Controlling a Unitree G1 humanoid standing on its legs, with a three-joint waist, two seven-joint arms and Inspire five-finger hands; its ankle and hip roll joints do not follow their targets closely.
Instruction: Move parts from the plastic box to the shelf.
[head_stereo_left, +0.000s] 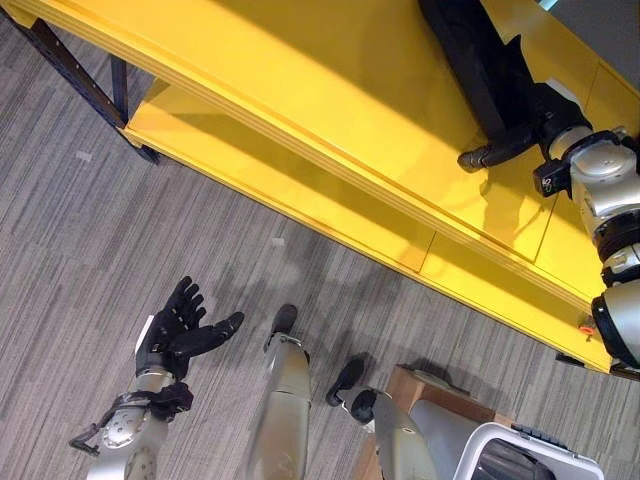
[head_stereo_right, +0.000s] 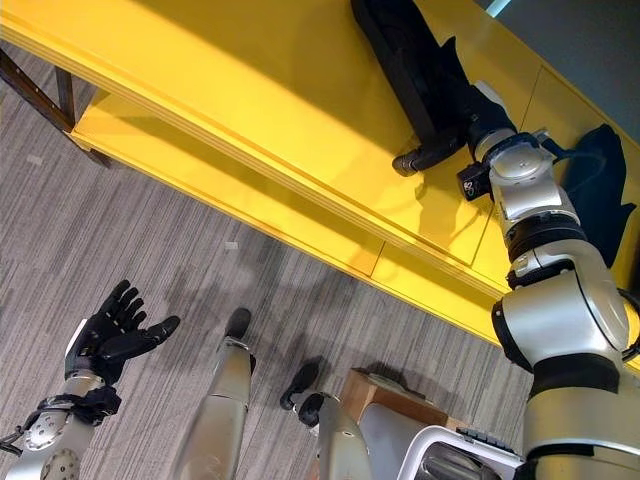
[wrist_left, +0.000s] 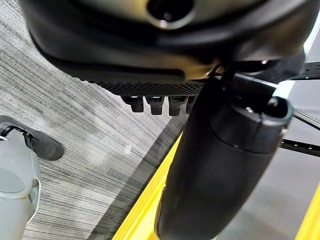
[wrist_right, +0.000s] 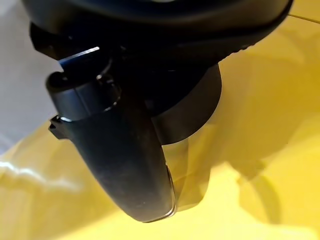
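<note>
Presently, item one: long black part (head_stereo_right: 405, 60), over the yellow shelf's (head_stereo_right: 250, 90) top board, long axis running from the shelf's far side toward its front edge. Right hand (head_stereo_right: 470, 110) sits at the part's near end; whether its fingers grip the part cannot be told. Left hand (head_stereo_left: 180, 325), fingers spread, holding nothing, hangs over the floor well clear of the shelf. White plastic box (head_stereo_left: 500, 450) stands below the shelf's front. No legible markings.

shelf (head_stereo_left: 330, 110): 1 | black parts (head_stereo_right: 405, 60): perhaps 2 | plastic box (head_stereo_left: 530, 455): 1
</note>
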